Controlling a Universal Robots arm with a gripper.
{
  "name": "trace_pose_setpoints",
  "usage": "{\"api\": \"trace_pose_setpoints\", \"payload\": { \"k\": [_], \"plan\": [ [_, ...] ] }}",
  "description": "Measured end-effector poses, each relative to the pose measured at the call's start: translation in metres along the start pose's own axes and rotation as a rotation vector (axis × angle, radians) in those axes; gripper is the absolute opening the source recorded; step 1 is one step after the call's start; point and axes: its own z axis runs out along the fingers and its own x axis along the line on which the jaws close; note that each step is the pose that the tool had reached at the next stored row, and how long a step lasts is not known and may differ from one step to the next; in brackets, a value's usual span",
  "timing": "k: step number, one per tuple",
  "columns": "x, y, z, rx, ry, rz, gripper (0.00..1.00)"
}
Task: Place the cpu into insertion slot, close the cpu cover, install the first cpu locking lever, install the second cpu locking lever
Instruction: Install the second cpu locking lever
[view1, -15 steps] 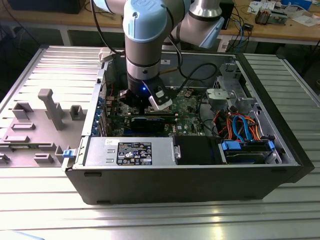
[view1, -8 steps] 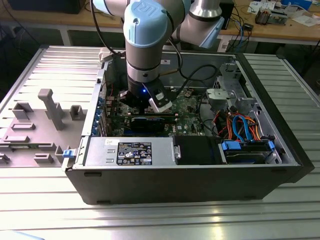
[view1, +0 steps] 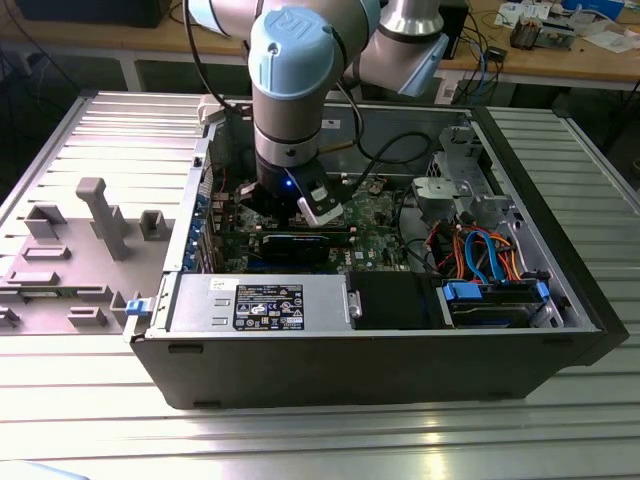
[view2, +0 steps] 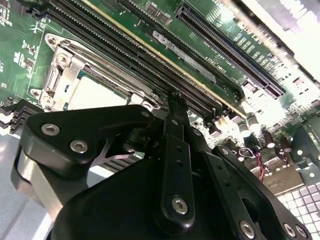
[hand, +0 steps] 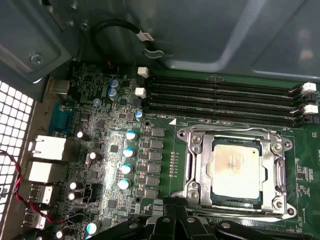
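In the first wrist view the cpu (hand: 235, 167), a silver-grey square, lies flat in the insertion slot (hand: 281, 146) on the green board. The cpu cover (hand: 198, 165), a silver frame, lies down around it, and the chip shows through its window. Thin metal levers (hand: 284, 172) run along the socket's sides; whether they are latched I cannot tell. My gripper (hand: 173, 212) hangs just off one socket edge, black fingers together and holding nothing. In the second wrist view the gripper (view2: 174, 100) stands beside the cpu (view2: 95, 92) and the cover (view2: 64, 65).
Black memory slots (hand: 225, 97) run beside the socket, and blue-topped capacitors (hand: 127, 150) stand on another side. Long card slots (view2: 227, 47) cross the board. In the exterior view the arm (view1: 290, 120) reaches into the open case (view1: 400, 350), near cables (view1: 480, 250) and a grey fixture (view1: 95, 215).
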Motion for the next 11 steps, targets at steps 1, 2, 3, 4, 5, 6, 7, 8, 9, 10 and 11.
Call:
{"api": "trace_pose_setpoints", "payload": {
  "k": [1, 2, 3, 4, 5, 6, 7, 8, 9, 10, 11],
  "plan": [
    [-0.0001, 0.0003, 0.0006, 0.0001, 0.0003, 0.0, 0.11],
    [-0.0003, 0.0007, 0.0014, -0.0002, 0.0002, 0.0, 0.11],
    [-0.0003, 0.0009, 0.0019, 0.0, 0.0003, 0.0, 0.11],
    [-0.0005, 0.001, 0.0025, 0.0015, 0.0003, 0.0, 0.11],
    [-0.0006, 0.0011, 0.0027, 0.0023, 0.0004, 0.0, 0.11],
    [-0.0006, 0.0011, 0.0029, 0.0029, 0.0006, 0.0, 0.11],
    [-0.0008, 0.0012, 0.0035, 0.0035, 0.0008, 0.0, 0.11],
    [-0.0009, 0.0013, 0.0039, 0.0038, 0.0009, 0.0, 0.11],
    [-0.001, 0.0014, 0.0041, 0.004, 0.0009, 0.0, 0.11],
    [-0.001, 0.0013, 0.0045, 0.0041, 0.0009, 0.0, 0.11],
    [-0.0011, 0.0014, 0.0048, 0.0054, 0.0008, 0.0, 0.11]
  ]
}}
